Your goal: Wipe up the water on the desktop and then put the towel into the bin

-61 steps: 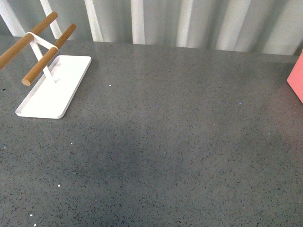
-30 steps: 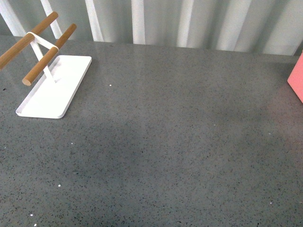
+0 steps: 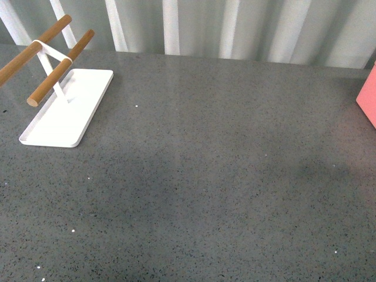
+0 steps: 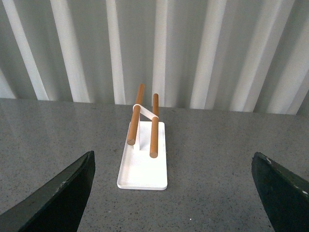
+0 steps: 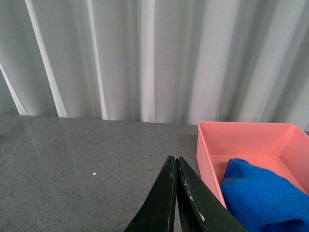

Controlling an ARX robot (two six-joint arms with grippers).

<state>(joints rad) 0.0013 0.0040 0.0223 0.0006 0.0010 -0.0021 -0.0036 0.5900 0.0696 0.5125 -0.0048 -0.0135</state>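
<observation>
Right pincer [image 5: 176, 166] beside binned towel [image 5: 263, 195]

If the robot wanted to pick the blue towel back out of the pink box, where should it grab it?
Probably the raised hump of the towel, coming down from above through the open top of the bin. The bin's walls block any sideways approach, and the bunched soft cloth gives a fold to pinch. The right tool, shut now, would need to open.
</observation>
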